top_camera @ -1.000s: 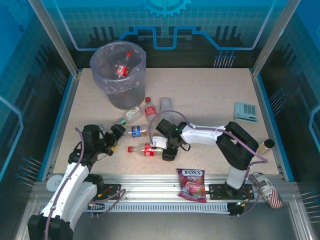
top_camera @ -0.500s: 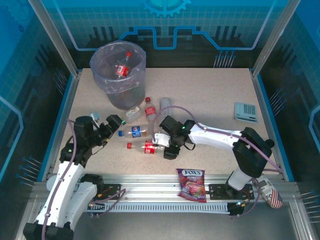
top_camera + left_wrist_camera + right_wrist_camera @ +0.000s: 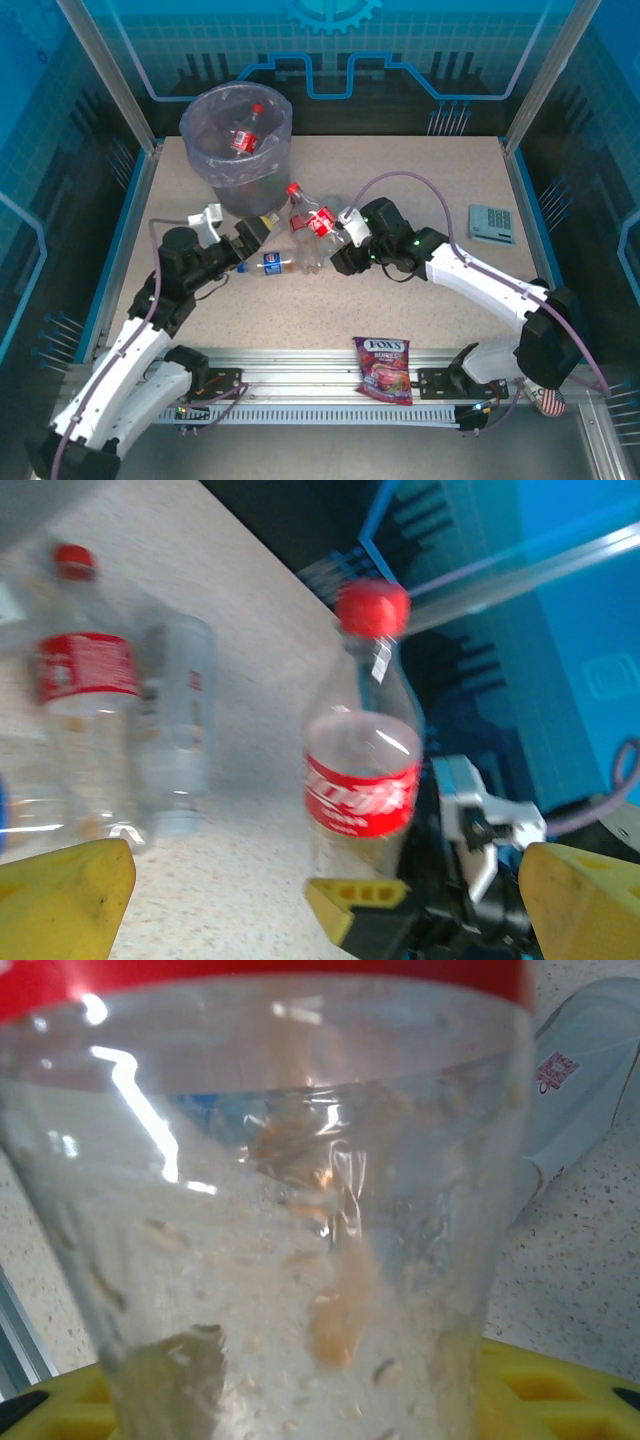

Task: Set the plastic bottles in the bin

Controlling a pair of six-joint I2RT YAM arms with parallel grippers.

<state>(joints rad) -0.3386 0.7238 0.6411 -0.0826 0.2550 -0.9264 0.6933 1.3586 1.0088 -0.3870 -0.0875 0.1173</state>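
Note:
My right gripper (image 3: pixel 340 238) is shut on a clear bottle with a red label and red cap (image 3: pixel 317 221), held tilted above the table. In the left wrist view this held bottle (image 3: pixel 362 790) stands out against the blue wall. Its clear body (image 3: pixel 300 1240) sits close in the right wrist view. My left gripper (image 3: pixel 232 233) is open and holds nothing, its yellow fingertips (image 3: pixel 60 890) spread wide. A blue-labelled bottle (image 3: pixel 272 263) lies just right of it. Two more bottles, one red-labelled (image 3: pixel 85 665) and one clear (image 3: pixel 180 730), lie beyond. The grey bin (image 3: pixel 237 160) holds a red-labelled bottle (image 3: pixel 245 136).
A Fox's candy bag (image 3: pixel 383 368) lies at the front edge between the arm bases. A pale calculator (image 3: pixel 491 222) rests at the right side. A paper cup (image 3: pixel 537 388) lies at the front right corner. Blue walls surround the table.
The right arm lifted the red-labelled bottle off the table and carried it back and up toward the bin. The left arm reached toward the far side, its gripper open.

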